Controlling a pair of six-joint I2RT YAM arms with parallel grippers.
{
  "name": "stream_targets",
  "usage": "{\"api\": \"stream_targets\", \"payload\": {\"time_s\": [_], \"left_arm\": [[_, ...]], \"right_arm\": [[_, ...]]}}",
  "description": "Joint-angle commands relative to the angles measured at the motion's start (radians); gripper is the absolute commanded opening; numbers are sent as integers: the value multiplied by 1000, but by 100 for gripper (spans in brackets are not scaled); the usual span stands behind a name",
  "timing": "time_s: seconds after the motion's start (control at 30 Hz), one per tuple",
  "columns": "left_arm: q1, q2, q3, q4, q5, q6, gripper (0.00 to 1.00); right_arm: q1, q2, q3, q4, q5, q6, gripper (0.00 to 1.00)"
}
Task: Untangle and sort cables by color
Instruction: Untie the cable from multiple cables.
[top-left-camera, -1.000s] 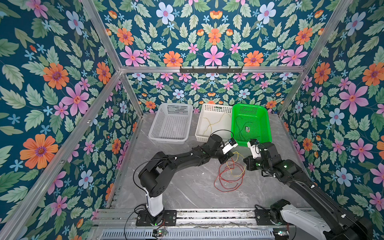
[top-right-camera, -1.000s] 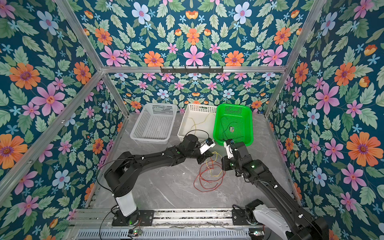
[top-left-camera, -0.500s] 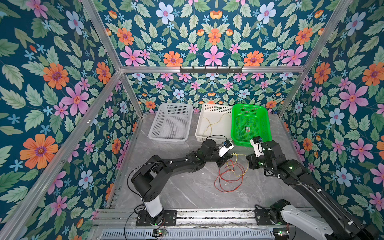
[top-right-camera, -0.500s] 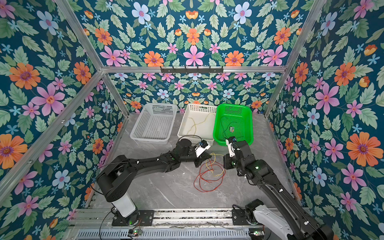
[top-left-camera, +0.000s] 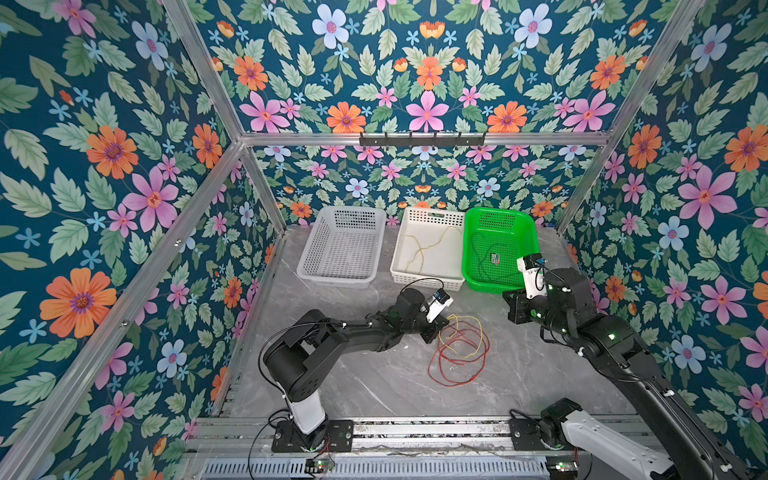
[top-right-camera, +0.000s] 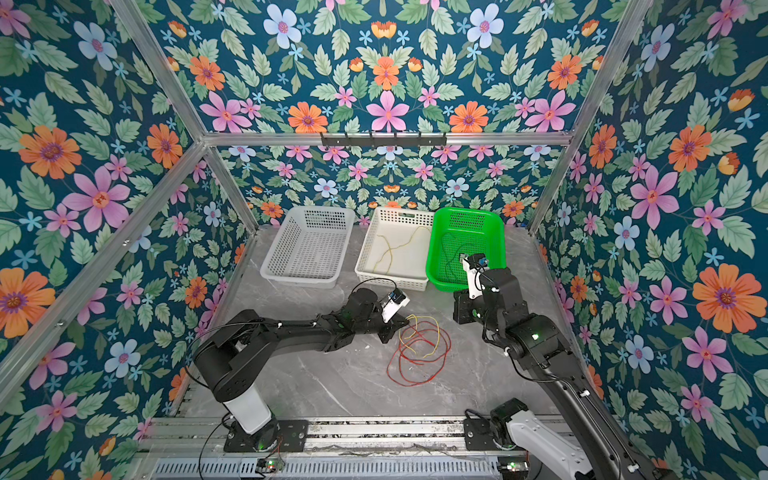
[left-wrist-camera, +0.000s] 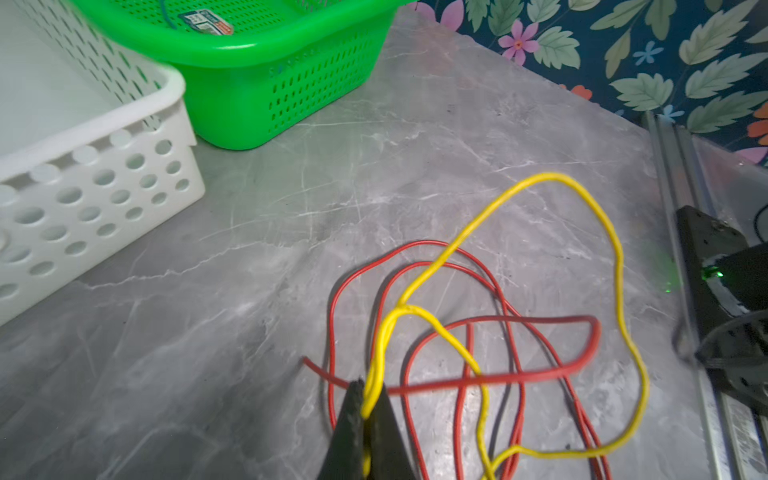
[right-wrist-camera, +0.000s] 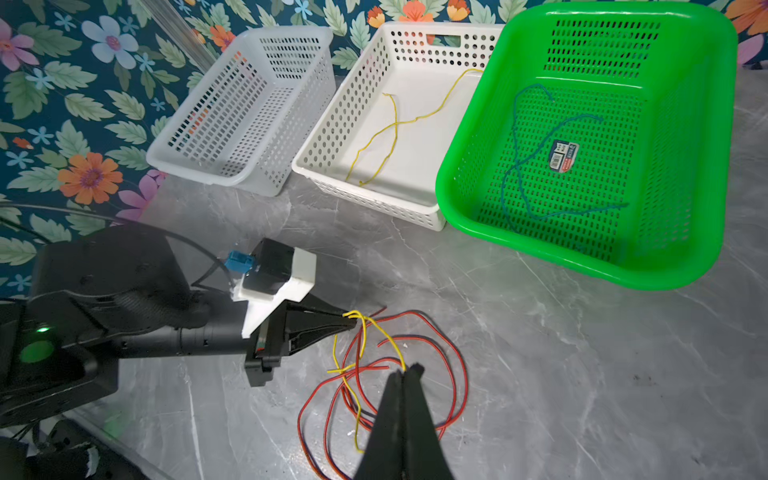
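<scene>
Far edge of table (top-left-camera: 353, 374): grey basket (top-left-camera: 336, 279) at 11 o'clock is empty, white basket (top-left-camera: 419, 279) at 12 has a binned yellow (top-left-camera: 424, 249), green basket (top-left-camera: 488, 286) at 1 has a teal cable (right-wrist-camera: 514, 133). The rest sits near mid table.

Left fingers (left-wrist-camera: 357, 399) are clamped on a doubled stretch of the loose yellow (left-wrist-camera: 619, 266), at the 11 o'clock edge of the pile. That yellow weaves over and under the red cables (left-wrist-camera: 332, 316). Right fingers (right-wrist-camera: 405, 386) are pressed together at 2 o'clock of the pile. Yellow runs behind their tips in the wrist view, but the top views show no strand leading to them, so probably empty.

Risks:
- nothing pins the reds, so a pull on the yellow likely drags the whole pile, and a red could ride into the white basket
- the crossing near the left tips may cinch into a knot if pulled straight
- the cable is thin, so it may slip out of the pinch
- a red strand passes right at the left tips, can't tell if it's nipped too

Vs a second ago: left arm is lower and has drawn back toward 8 o'clock, it was up by the front of the white basket. Right arm has risen well up, with little sideways shift. Pile is in about the same spot, both pairs of fingers were already closed
</scene>
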Motion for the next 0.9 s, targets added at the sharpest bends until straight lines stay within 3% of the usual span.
{"api": "stream_targets", "payload": {"time_s": [0.0,0.07,0.17,0.3,0.67,0.87], "left_arm": [[1,2,-1,21,-2,-15,0],[1,-6,-4,23,4,-12,0],[1,-31,-5,21,9,-8,0],[1,-74,-16,17,5,-3,0],[0,-152,-17,-26,-1,8,0],[1,-177,-12,-28,16,7,0]], "right_arm": [[2,0,2,12,-31,10,0],[2,23,1,-15,-40,8,3],[2,68,-31,-28,-70,6,28],[1,82,-126,50,-140,17,45],[1,115,-192,181,-267,8,53],[2,195,-172,201,-315,-37,50]]}}
